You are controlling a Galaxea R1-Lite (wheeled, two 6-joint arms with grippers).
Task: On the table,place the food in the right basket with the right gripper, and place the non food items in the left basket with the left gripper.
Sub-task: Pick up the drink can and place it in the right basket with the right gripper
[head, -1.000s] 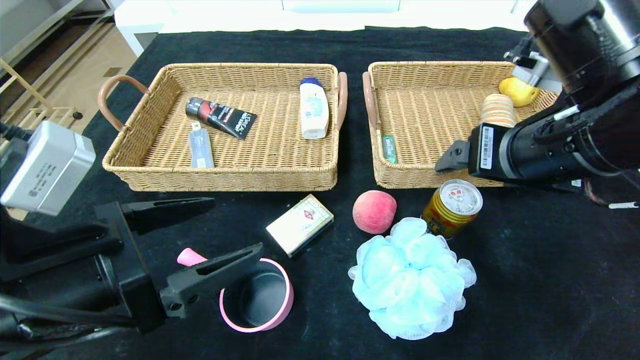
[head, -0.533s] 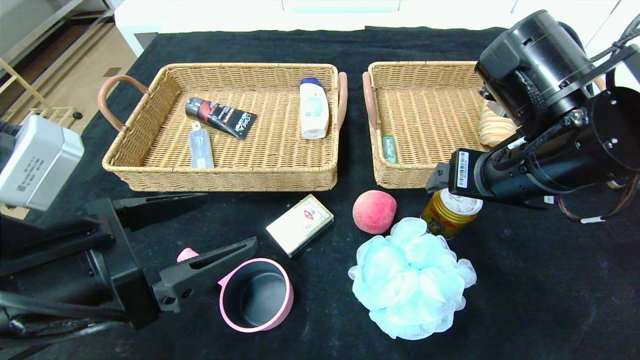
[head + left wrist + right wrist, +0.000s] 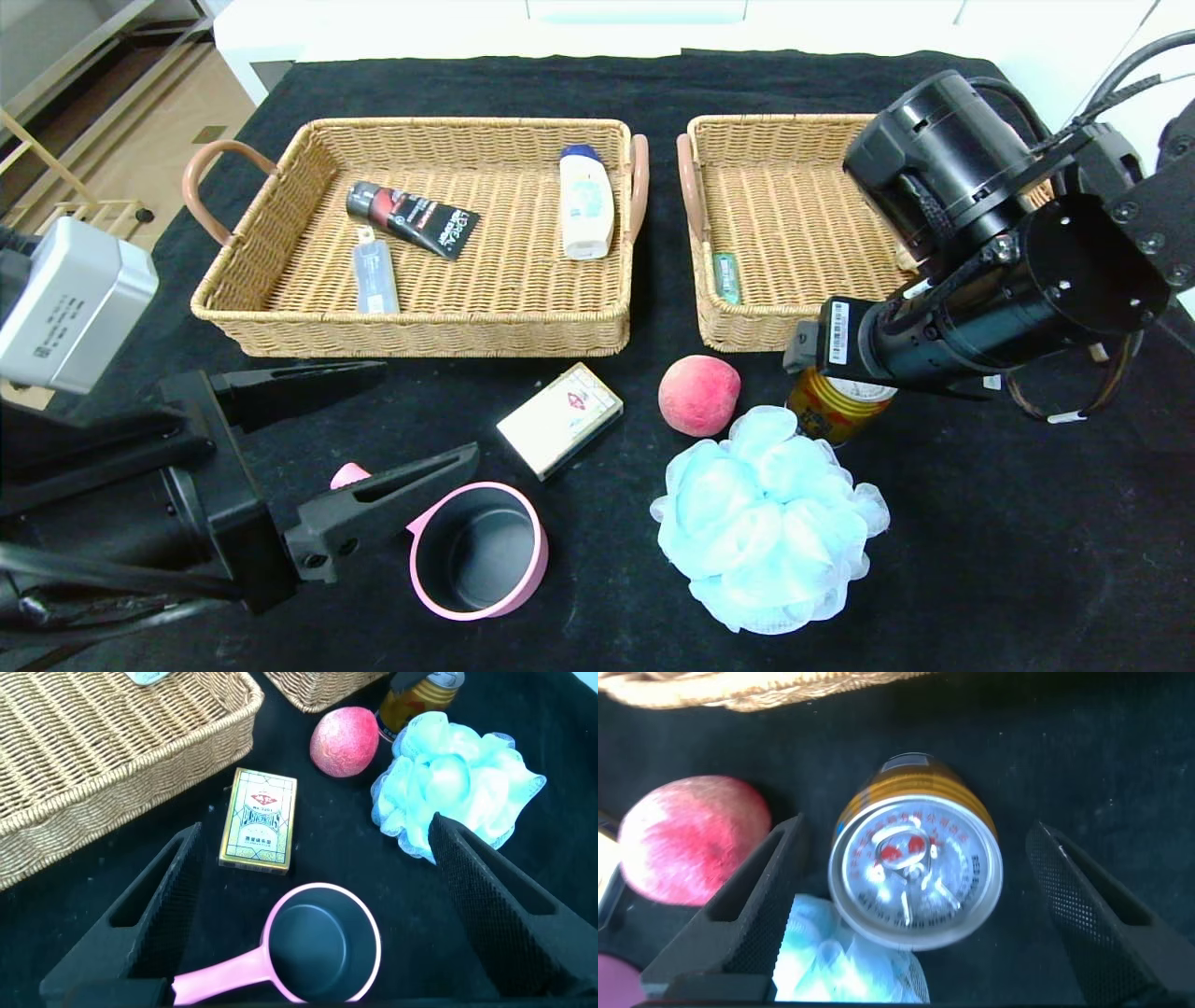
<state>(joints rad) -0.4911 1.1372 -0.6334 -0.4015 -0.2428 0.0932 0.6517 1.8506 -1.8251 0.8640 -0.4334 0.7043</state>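
Right tool [image 3: 910, 905] hangs wide open right over the gold can [image 3: 915, 891], one finger on each side, holding nothing. That can stands on the table [image 3: 980, 523] beside the peach [image 3: 698, 395]. Left tool [image 3: 327, 915], open too, hangs above the pink pan [image 3: 318, 957].

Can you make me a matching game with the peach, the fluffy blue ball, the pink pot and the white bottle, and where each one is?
Things:
1. peach
2. blue pouf
3. pink saucepan
4. white bottle

Places:
A. inside the left basket
B. on the table, below the open left gripper
C. on the table, between the card box and the gold can
D. touching the gold can, nearest the robot

Pairs: 1-C, 2-D, 3-B, 4-A
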